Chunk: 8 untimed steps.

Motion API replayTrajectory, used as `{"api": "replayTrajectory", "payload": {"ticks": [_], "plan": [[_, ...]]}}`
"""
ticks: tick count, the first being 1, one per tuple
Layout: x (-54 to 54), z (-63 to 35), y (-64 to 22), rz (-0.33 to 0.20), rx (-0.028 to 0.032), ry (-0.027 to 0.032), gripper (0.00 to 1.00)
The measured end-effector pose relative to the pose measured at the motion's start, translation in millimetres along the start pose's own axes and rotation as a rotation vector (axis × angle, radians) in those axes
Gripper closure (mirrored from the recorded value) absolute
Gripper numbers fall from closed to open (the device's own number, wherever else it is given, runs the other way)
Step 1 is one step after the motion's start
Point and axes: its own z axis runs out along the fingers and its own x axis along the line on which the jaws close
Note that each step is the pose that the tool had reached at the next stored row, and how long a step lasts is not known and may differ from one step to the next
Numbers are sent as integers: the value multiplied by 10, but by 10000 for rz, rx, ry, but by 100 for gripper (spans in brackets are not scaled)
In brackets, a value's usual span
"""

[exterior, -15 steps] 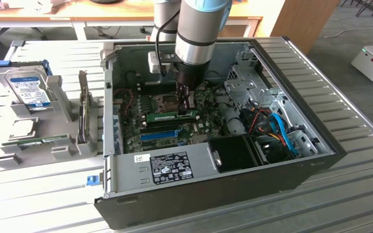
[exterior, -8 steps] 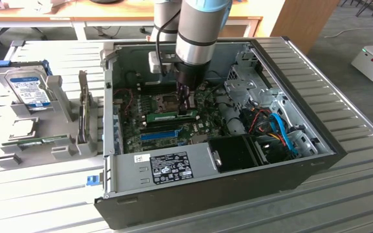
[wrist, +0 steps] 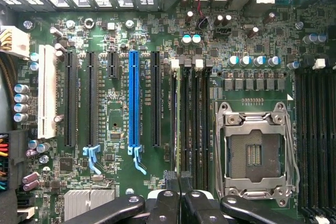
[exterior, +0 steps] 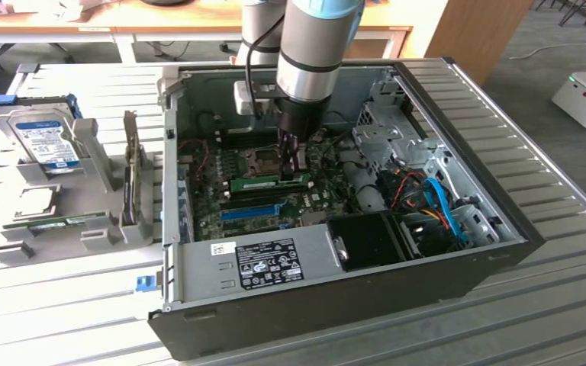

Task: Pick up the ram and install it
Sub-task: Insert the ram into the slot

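The ram is a thin green stick standing on edge on the motherboard inside the open computer case, in line with the memory slots beside the processor socket. In the wrist view the ram shows edge-on as a narrow strip running away from the fingertips. My gripper reaches straight down into the case and is shut on the ram between its middle and one end. The two dark fingers press close together around the stick's edge, gripper. Whether the stick is fully seated in its slot cannot be told.
A long blue slot strip and black expansion slots lie beside the memory slots. Red and blue cables and a drive cage fill the exterior view's right of the case. Outside, a grey holder carries a hard drive and another green stick.
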Motion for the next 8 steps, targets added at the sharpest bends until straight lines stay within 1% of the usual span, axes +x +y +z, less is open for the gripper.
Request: {"api": "replayTrajectory", "payload": {"ticks": [1,8], "plan": [[0,0,0,1,-11,0,88],[7,0,0,-11,-12,0,88]]}}
